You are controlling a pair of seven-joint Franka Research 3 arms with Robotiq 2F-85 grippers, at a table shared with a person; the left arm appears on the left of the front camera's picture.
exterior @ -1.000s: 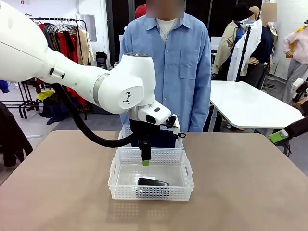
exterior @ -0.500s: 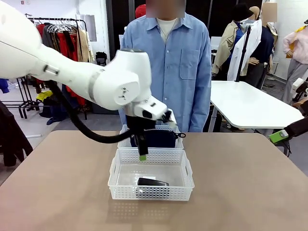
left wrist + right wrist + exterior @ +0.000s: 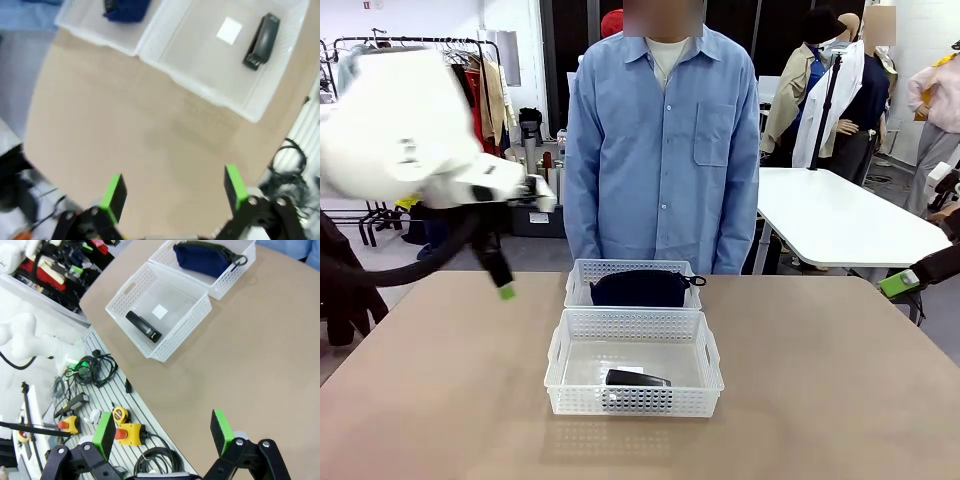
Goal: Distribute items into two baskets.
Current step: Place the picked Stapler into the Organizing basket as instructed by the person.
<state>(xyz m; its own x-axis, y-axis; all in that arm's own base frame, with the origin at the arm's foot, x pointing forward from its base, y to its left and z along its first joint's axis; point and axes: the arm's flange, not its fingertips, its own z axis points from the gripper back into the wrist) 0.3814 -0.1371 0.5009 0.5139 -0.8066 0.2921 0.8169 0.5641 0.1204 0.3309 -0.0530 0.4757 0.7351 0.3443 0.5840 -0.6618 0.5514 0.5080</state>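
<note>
Moved: left gripper (image 3: 506, 290) swings away from above the larger basket, where it hung a second ago, to the left side of the desk (image 3: 440, 400); it shows blurred in the front view, well apart from both baskets.
Left jaws: spread wide with nothing between the green pads (image 3: 112, 192); the left wrist view looks down on bare desk beneath them.
Smaller basket (image 3: 582, 290): at the far side, touching the larger one; the navy pouch (image 3: 638, 288) lies inside, nearly filling its width, zip pull at its right end.
Larger basket (image 3: 560, 375): nearer the robot; the black stapler (image 3: 637, 378) lies flat on its floor beside a small white label (image 3: 160, 311).
Person (image 3: 660, 140): stands behind the baskets at the far edge, arms down, taking no part.
Right gripper (image 3: 165, 432): hangs high off the right edge of the desk, jaws released and empty, both baskets far ahead of it.
Meaning: one item sits in each basket and the arm is pulling clear, so the sorting looks finished; nothing appears left on the desk to place.
</note>
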